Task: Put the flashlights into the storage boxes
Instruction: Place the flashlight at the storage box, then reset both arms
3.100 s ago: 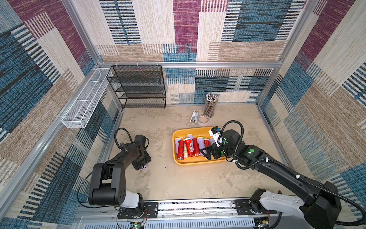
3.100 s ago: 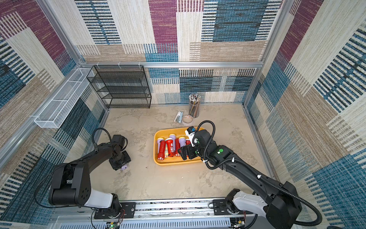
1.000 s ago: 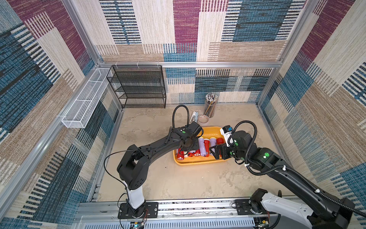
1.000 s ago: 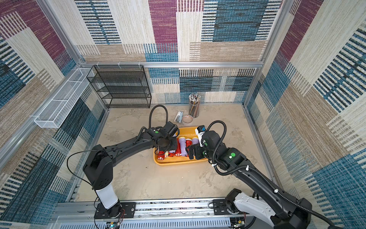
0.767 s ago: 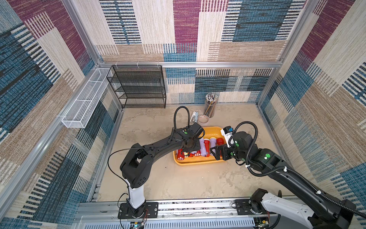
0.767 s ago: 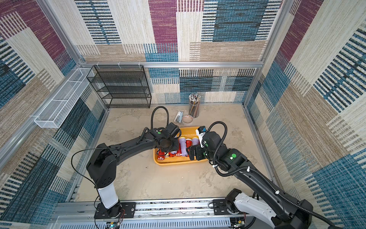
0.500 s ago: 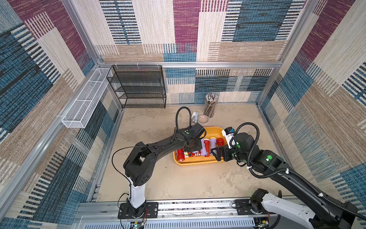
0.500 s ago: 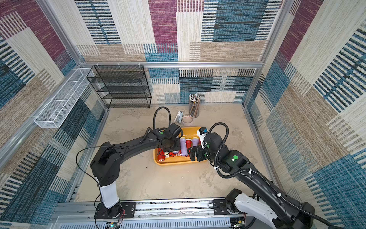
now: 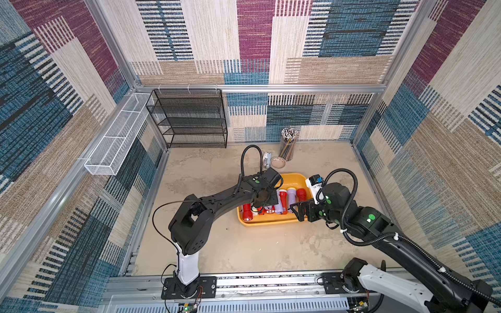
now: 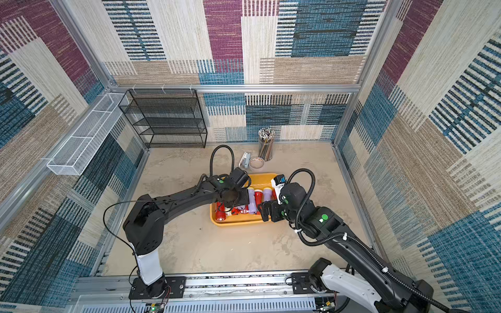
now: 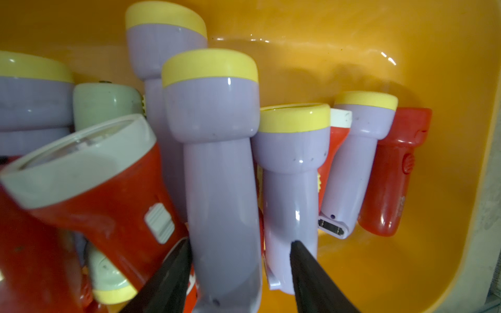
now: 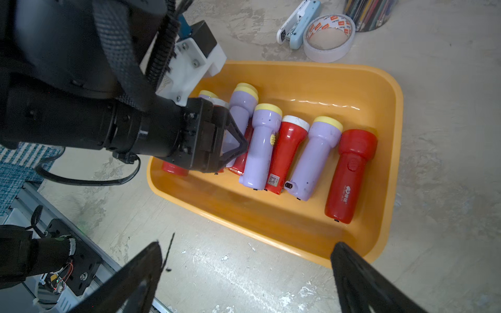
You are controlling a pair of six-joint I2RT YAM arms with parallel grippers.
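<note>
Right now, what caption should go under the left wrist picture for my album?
The left gripper, jaws open, straddles a lilac flashlight in the crowded orange tray.

Black arms [image 9: 217, 197], white bases [image 9: 187, 265], green dots [image 9: 371, 216]

Both top views look down from high over the near edge, facing the back wall [image 10: 271, 122], far enough off to take in the whole table [image 9: 244, 252]. The left wrist camera is right in close, nose down in the orange tray [image 11: 352, 54], torches [image 11: 222, 135] filling its picture. The right wrist camera stands back just outside the tray, looking down. It shares that same tray and torches, and catches the left gripper [image 12: 240, 147] too.
</note>
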